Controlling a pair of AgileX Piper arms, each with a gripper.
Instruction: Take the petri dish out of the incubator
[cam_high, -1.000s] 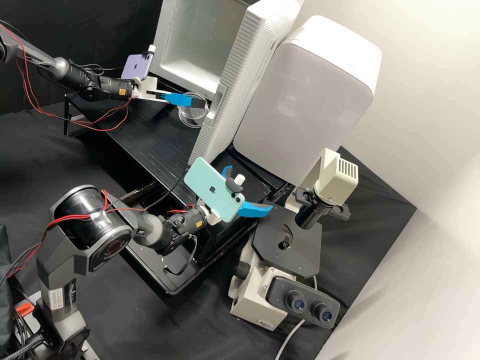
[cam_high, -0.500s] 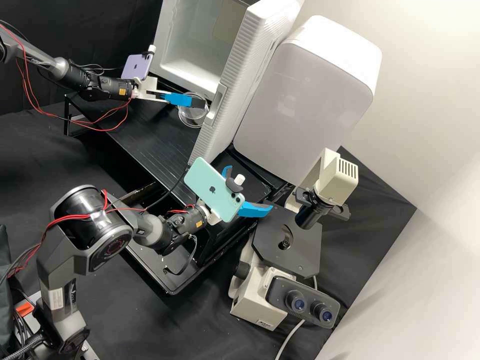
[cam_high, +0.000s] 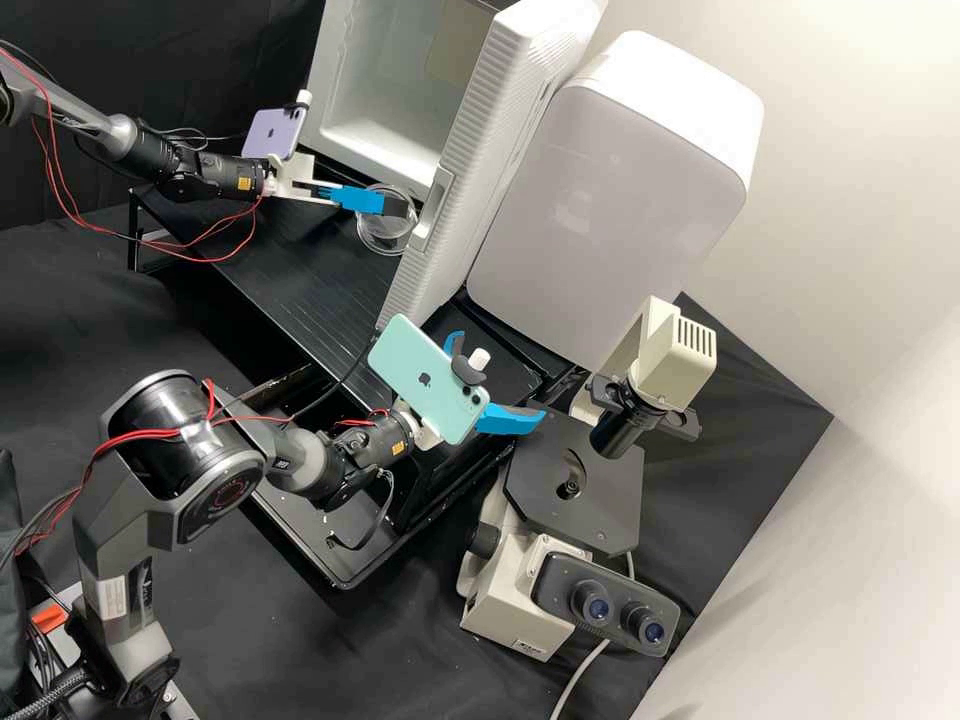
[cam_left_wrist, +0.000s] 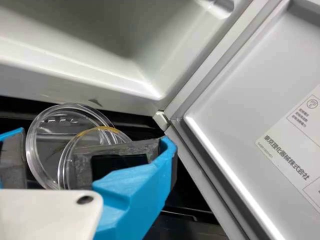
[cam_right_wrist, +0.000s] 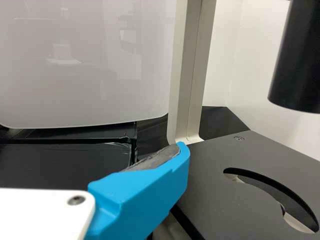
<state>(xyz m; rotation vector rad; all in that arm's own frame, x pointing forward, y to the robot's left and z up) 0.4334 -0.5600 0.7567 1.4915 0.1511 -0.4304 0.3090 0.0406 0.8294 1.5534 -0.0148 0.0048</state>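
Left gripper (cam_high: 385, 205): extended level to the front of the incubator (cam_high: 375, 90), whose door (cam_high: 480, 150) stands open. The blue fingers (cam_left_wrist: 142, 187) are clamped on the petri dish (cam_left_wrist: 60, 135), one at each side of its rim.

Petri dish: clear and round, with two overlapping rims seen from the left wrist. It is outside the chamber, just in front of the lower lip of the opening and close beside the inner edge of the door. It is over the black raised platform (cam_high: 290, 270). Whether it touches that platform cannot be determined.

Right gripper (cam_high: 520, 418): well apart from the incubator, at the edge of the black stage (cam_high: 575, 480) of the microscope (cam_high: 520, 600). From its wrist, one finger (cam_right_wrist: 150, 195) shows a bare grey pad with nothing against it. The fingers stand apart and hold nothing.

A large white housing (cam_high: 620, 180) stands just behind the open door. A black cloth covers the tabletop (cam_high: 90, 300).
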